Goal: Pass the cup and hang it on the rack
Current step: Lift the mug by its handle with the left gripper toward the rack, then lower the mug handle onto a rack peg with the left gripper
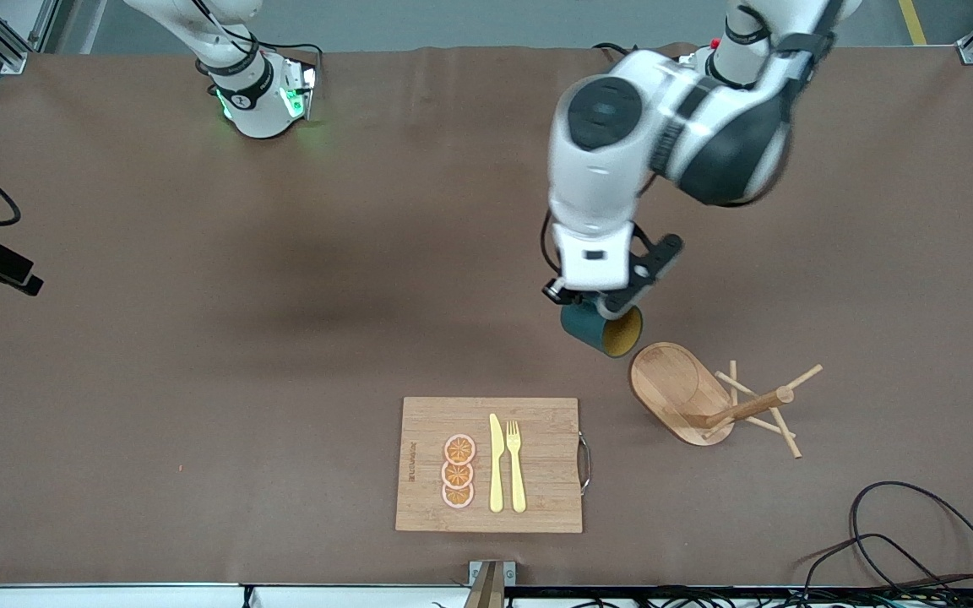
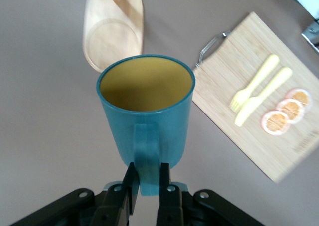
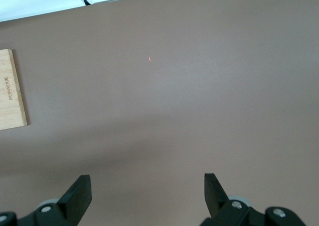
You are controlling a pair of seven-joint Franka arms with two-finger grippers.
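My left gripper is shut on the handle of the dark teal cup and holds it tilted in the air, over the table just beside the rack's oval base. The cup's yellowish inside faces the rack and is empty. In the left wrist view the fingers pinch the handle. The light wooden rack has a post and thin pegs with nothing on them. My right gripper is open and empty over bare table at the right arm's end, where that arm waits.
A rectangular wooden cutting board lies near the front edge, toward the right arm's end from the rack. It carries three orange slices, a yellow knife and a fork. Black cables lie at the front corner.
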